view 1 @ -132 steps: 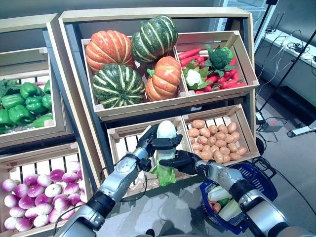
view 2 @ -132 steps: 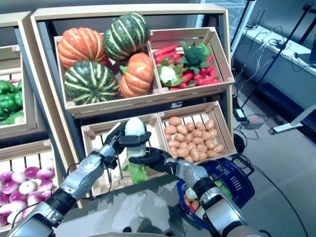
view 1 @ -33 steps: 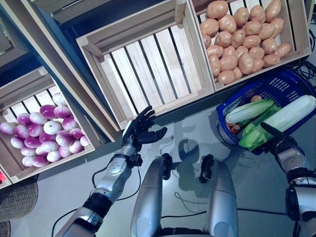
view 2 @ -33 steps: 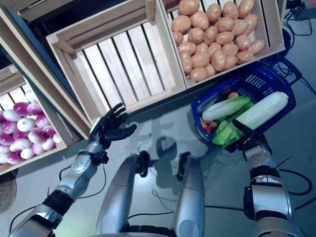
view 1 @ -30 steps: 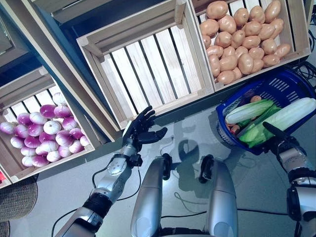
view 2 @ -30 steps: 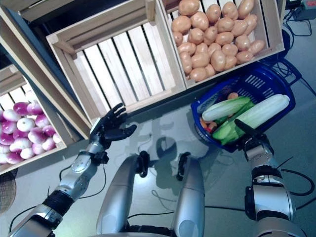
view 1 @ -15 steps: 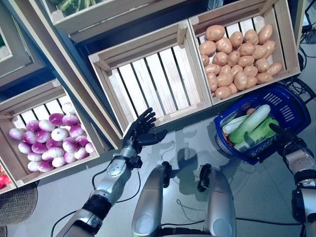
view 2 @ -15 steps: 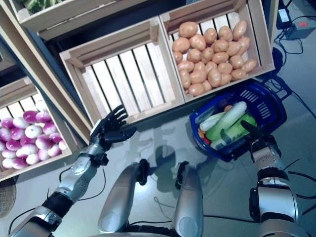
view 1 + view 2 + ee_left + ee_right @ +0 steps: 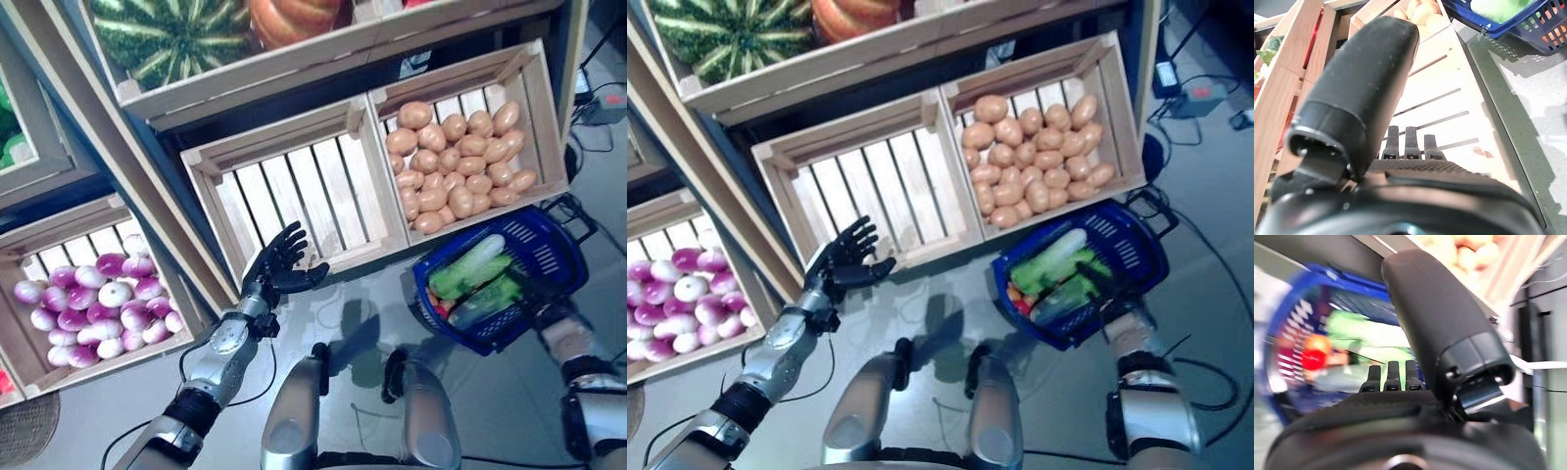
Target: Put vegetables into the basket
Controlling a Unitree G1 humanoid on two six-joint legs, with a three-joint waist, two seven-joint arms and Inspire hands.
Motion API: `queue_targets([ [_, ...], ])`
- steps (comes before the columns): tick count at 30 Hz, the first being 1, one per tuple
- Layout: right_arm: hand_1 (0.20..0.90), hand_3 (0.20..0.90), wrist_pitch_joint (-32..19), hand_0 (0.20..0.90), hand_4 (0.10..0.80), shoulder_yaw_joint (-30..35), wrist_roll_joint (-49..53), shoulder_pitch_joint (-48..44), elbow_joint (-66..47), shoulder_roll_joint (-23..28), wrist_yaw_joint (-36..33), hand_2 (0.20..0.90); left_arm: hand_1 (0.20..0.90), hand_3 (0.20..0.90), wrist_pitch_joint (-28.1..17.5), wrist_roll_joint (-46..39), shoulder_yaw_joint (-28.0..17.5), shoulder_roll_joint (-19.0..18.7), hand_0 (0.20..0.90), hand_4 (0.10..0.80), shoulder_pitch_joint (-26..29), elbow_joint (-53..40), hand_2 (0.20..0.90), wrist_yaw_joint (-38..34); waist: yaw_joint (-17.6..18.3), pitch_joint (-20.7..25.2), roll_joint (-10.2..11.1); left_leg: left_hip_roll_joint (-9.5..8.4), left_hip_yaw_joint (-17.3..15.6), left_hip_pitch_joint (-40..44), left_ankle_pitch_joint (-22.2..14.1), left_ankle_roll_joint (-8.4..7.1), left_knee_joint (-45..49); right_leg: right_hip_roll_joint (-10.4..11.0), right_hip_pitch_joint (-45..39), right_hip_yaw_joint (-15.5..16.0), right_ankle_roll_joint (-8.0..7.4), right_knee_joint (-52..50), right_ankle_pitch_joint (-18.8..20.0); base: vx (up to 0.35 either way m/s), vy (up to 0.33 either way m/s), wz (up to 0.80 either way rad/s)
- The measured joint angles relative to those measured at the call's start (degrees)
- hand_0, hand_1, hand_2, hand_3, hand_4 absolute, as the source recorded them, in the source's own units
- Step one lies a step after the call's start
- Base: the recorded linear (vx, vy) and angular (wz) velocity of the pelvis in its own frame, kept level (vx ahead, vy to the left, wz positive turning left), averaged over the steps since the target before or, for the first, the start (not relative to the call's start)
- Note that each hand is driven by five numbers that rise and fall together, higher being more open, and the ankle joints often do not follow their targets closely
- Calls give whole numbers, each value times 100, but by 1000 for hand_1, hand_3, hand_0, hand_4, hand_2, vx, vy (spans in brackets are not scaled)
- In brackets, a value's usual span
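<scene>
I've got the left hand (image 9: 277, 269) up w/ fingers spread and thumb out to the side, holding nothing. Just past its fingertips is the front rail of the slatted wooden crate (image 9: 294, 196), which looks bare inside; the left wrist view shows the same slats beyond the fingers. Further off on the thumb side of that hand sits the potato crate (image 9: 534, 127), packed w/ potatoes (image 9: 456, 162). On the opposite side of the hand, lower down, is a crate w/ purple and white onions (image 9: 93, 304).

Right hand (image 9: 1122, 318) is at the near rim of the blue basket (image 9: 1141, 250), which sits on the floor just in front of the potato crate. In the eye views the hand is smeared, but its own wrist view shows fingers straight out and thumb raised, nothing gripped. So open, right beside the basket.

Task veg: pale green-white cabbages (image 9: 1053, 257) lie lengthwise in the basket, directly ahead of the right hand's fingers, w/ something red-orange (image 9: 1315, 352) tucked at the end of the basket toward my left hand. Can't tell what that small item is.

Above the crates, well beyond both hands, a shelf holds a striped green pumpkin (image 9: 167, 34) and an orange pumpkin (image 9: 294, 18) beside it.
</scene>
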State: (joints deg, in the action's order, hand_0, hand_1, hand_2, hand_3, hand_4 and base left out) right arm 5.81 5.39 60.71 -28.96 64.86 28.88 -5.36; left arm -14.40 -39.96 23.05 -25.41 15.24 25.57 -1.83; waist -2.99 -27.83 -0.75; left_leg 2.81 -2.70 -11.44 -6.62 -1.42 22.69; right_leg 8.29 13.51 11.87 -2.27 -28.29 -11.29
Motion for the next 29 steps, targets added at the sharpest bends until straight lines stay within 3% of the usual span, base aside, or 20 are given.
queue_targets([
  [1, 900, 900, -20, 900, 800, -52, -25, 165, 1, -330, 62, 900, 900, 900, 33, 109, -26, 51, 900, 800, -49, 161, 900, 13, 3, 164, 64, 17, -58, 265, 127, -30, -404, -81, -230, 8, -21, 369, 126, 114, 6, -13],
  [6, 900, 900, -269, 900, 800, -472, -471, 1011, -442, -827, 251, 900, 900, 900, 67, 521, -160, 325, 900, 800, -549, 603, 900, -2, 64, 1008, 12, 42, -113, 1113, 471, 2, -1675, -269, -1091, 70, -152, 1738, 565, 131, 25, -6],
  [12, 900, 900, -758, 900, 800, -884, -844, 1594, -1145, -1199, 456, 900, 900, 900, 110, 611, -452, 472, 900, 800, -1054, 1072, 900, 12, 87, 1716, 69, -4, -212, 1533, 518, 61, -2213, -337, -1619, -47, -280, 2622, 813, 82, 25, -3],
  [20, 900, 900, -794, 900, 800, -1491, -875, 2672, -2024, -1918, 678, 900, 900, 900, 83, 839, -736, 770, 900, 800, -1793, 1141, 900, 52, 149, 2250, 99, -23, -241, 1924, 570, 82, -2643, -410, -2019, -202, -326, 3144, 947, 43, 19, -2],
  [29, 900, 900, -388, 900, 800, -1880, -865, 3493, -2239, -2180, 677, 900, 900, 900, -41, 791, -766, 1339, 900, 800, -1996, 1757, 900, 115, 310, 2397, 62, -16, -237, 1936, 610, 73, -2703, -432, -2029, -237, -334, 3193, 958, 9, 15, 0],
])
